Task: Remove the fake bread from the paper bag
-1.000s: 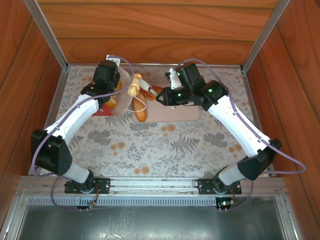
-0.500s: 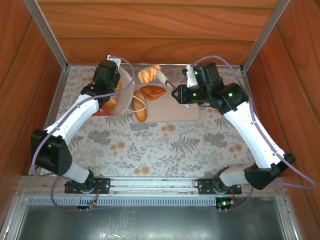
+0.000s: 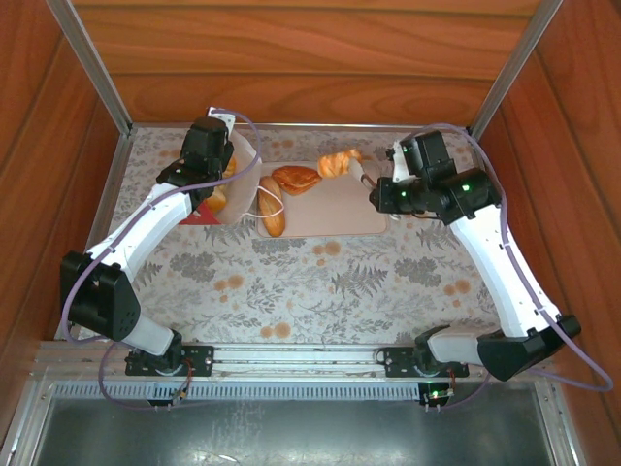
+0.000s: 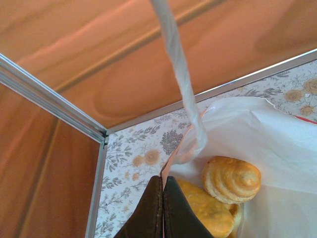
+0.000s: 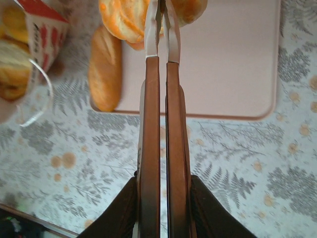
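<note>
I find the right gripper (image 3: 376, 198) clamped on a pastry (image 3: 339, 163), upper centre of the frame. The left gripper (image 4: 162, 186) has its jaws pinched on the paper bag (image 4: 277, 134) rim.

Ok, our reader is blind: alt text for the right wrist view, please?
The right gripper, shut, holds a pastry above the pink tray; an oval loaf lies at the tray's edge, the paper bag beyond.

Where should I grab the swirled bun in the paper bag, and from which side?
Probably across its domed sides, entering through the paper bag's open mouth: the swirled bun lies uppermost there, beside the left gripper pinching the rim.
</note>
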Available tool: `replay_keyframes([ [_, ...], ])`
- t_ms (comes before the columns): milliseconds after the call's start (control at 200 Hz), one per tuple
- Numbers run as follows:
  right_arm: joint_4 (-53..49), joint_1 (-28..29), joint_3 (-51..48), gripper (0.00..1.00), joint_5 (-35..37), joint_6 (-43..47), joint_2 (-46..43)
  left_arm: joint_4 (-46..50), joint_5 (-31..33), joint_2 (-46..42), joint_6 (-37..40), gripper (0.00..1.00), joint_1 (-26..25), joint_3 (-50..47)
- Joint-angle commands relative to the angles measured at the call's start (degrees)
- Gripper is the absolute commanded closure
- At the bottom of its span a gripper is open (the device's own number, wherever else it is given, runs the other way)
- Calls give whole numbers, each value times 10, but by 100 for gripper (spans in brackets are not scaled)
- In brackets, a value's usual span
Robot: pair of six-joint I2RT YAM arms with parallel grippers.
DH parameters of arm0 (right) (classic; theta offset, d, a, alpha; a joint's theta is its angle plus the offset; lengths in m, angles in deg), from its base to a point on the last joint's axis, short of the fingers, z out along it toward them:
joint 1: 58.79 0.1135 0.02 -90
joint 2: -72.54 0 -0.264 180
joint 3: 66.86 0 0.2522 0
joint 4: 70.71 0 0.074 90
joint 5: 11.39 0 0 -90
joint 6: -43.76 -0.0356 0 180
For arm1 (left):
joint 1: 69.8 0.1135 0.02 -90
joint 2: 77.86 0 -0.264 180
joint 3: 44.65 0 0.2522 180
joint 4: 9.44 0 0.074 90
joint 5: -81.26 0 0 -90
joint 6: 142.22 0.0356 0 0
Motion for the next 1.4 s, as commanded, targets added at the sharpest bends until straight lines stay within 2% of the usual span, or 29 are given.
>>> replay_keyframes([
  [0,-19,-4,-6,100,14,42,4,-18,3,-18,6,100,-3,2],
  [400,-36,-3,-11,100,17,119,64,-16,7,-24,7,100,-4,6],
  [600,-34,-1,-2,100,-46,125,100,-15,6,-21,2,100,-3,6],
  [1129,-7,11,36,100,-111,78,191,-21,5,-23,3,100,-3,-3],
  [1394,-23,18,70,100,-110,75,246,-27,3,-29,7,100,-3,-11],
])
